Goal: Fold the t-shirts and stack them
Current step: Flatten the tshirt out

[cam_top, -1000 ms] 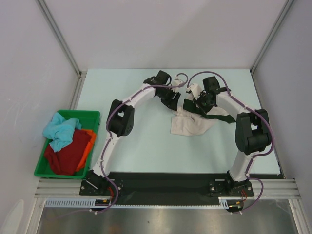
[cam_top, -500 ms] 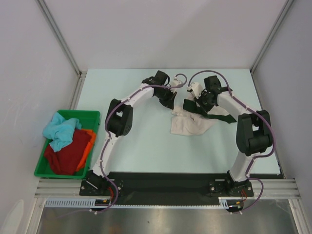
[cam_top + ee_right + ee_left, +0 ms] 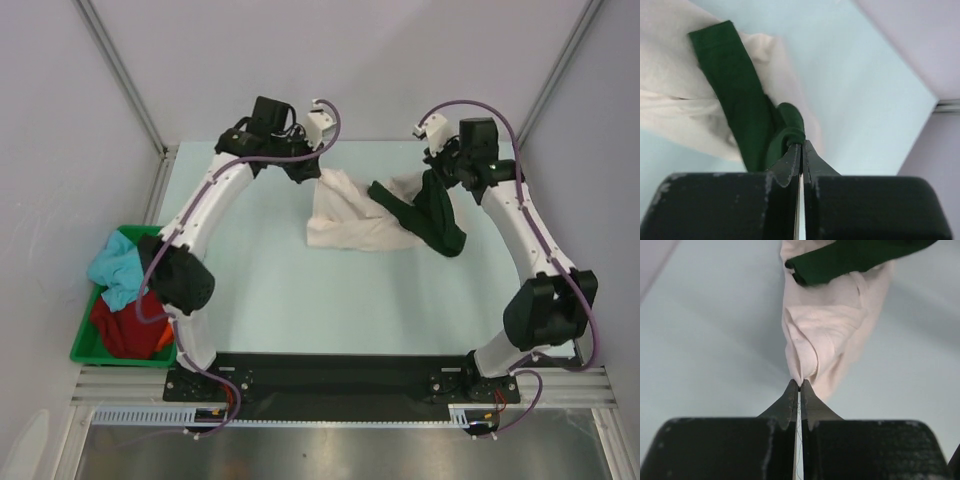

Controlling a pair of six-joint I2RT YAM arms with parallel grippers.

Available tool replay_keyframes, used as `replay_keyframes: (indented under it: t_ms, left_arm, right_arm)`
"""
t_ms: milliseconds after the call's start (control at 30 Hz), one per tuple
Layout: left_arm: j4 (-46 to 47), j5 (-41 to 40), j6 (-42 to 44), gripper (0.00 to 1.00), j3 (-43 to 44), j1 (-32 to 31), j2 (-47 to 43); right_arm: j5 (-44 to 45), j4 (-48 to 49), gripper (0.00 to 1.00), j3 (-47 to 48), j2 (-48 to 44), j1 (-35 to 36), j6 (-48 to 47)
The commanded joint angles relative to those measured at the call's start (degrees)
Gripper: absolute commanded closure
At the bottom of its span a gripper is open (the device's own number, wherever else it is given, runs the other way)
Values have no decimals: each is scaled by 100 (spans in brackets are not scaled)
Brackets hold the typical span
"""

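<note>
Top external view has one cream and dark green garment at the far middle of the pale blue-green tabletop, raised at both ends. Left tool is pinched fully together on a thin fold at the edge of the cream part of the cotton t-shirt. The right tool is likewise clamped tight, on a bunched roll of the dark green part of the same t-shirt. From its pinch at the far left, the cream part slopes down to a crumpled heap on the tabletop, so its long axis runs roughly left to right. The green part hangs from its pinch toward the near right, and one strip of it reaches left across the cream part's right end, touching it. Both look light, limp and wholly without stiffness. They will likely sag, twist and drag one another where they overlap, and a pinch on a single fold may slip. Better holds, I judge, would be two corners of a hem or both shoulders.
</note>
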Motion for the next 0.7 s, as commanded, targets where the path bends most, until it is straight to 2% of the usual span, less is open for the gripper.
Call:
replay_keyframes:
  t_ms: [0,133,267,300,400,500,600,667]
  left_arm:
    - [-287,-283,467,100,-50,-25,-806]
    - [-508,-512,582,100,-295,-25,-1623]
    - [-587,-564,565,100,-735,-34,-2851]
    - [-543,-643,565,100,-962,-25,-3056]
    - [-622,-801,582,100,-1139,-16,-3714]
    - [-455,-995,512,100,-1062,45,-4050]
    - [-271,-1091,345,100,-920,414,-4077]
    - [53,-1302,546,100,-1217,441,-4130]
  right_arm:
    - [-23,92,100,499,-738,32,161]
    - [-6,-110,100,491,-1519,102,241]
    - [3,-715,100,438,-2390,452,83]
    - [99,-726,100,368,-2818,550,117]
    - [556,-1041,100,499,-3234,927,486]
    - [793,-1297,100,658,-3560,850,662]
    - [1084,-1052,100,404,-3745,727,470]
    - [1128,-772,100,89,-3780,613,330]
